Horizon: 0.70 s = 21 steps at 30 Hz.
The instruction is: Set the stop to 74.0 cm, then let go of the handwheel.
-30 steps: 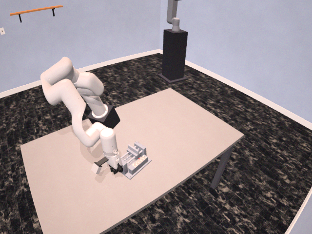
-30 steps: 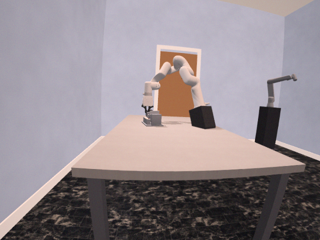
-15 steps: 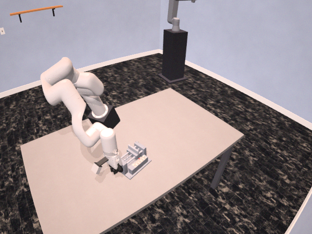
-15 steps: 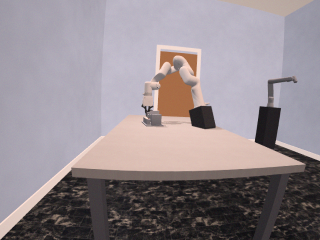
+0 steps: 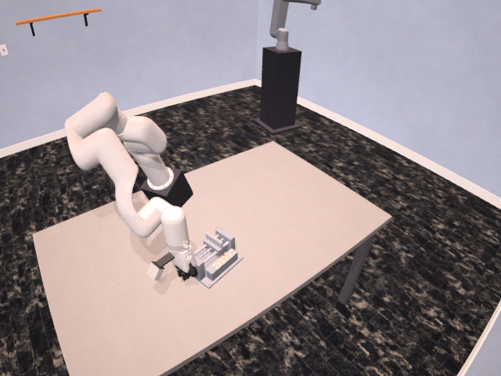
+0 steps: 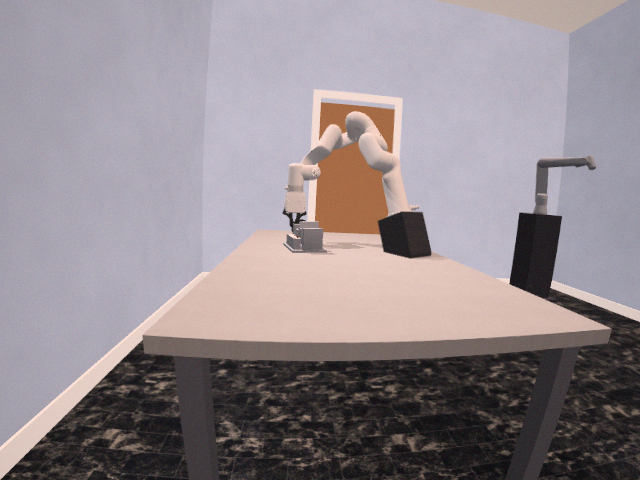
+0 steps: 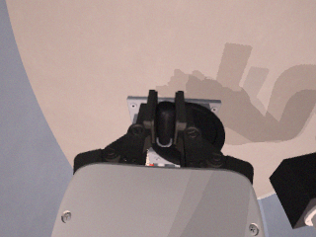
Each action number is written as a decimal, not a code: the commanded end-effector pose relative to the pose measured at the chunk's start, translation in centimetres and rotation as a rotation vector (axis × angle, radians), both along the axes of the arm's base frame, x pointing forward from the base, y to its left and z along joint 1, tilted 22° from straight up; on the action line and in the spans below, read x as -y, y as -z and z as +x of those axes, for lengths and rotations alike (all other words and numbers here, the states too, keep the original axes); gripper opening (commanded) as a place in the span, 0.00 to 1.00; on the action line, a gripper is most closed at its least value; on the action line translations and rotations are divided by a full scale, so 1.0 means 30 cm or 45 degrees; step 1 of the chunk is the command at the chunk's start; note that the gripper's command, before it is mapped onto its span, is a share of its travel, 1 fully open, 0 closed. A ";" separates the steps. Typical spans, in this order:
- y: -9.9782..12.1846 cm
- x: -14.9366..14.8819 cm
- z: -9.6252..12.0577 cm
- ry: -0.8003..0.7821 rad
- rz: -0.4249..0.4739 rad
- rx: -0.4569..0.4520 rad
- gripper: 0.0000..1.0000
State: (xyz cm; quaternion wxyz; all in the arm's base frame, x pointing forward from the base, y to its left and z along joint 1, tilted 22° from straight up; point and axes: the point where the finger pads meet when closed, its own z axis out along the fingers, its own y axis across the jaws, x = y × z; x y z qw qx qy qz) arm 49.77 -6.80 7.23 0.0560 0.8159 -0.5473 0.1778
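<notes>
In the wrist view, the gripper (image 5: 186,275) (image 6: 293,226) (image 7: 166,102) is seen clamped on the dark upright handle (image 7: 165,120) of the handwheel (image 5: 195,269) (image 7: 211,129), with one finger pressed to each side of it. The round black rim of the handwheel is partly covered by the fingers and shows mostly to the right of them. The handle is not let go.

The handwheel is placed at one end of a grey screw-driven fixture (image 5: 209,284) (image 6: 312,239) (image 7: 134,105), which is set on the table (image 5: 291,202) (image 6: 361,299) (image 7: 74,54). In the top view, a grey crosspiece (image 5: 216,242), apparently the stop, is carried on parallel rods between the end blocks, nearer the end block well away from the handwheel. Beside the rods, a raised scale block (image 5: 221,263) is marked with pale labels and a small red mark (image 5: 223,254). The numbers are too small to be read, so whether 74.0 cm is reached cannot be told.

The white arm (image 5: 125,170) (image 6: 372,149) is mounted on a black base (image 5: 185,192) (image 6: 403,235) at the table's edge and is bent over toward the fixture, its last section pointed downward. A second, grey arm (image 5: 282,38) (image 6: 541,178) is stood on a black pedestal (image 5: 281,88) (image 6: 535,253), well apart from the table.
</notes>
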 end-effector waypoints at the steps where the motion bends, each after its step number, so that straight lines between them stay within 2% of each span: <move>1: 0.000 0.000 0.002 0.000 -0.001 0.000 0.06; 21: 0.019 0.000 0.020 0.000 -0.001 0.000 0.06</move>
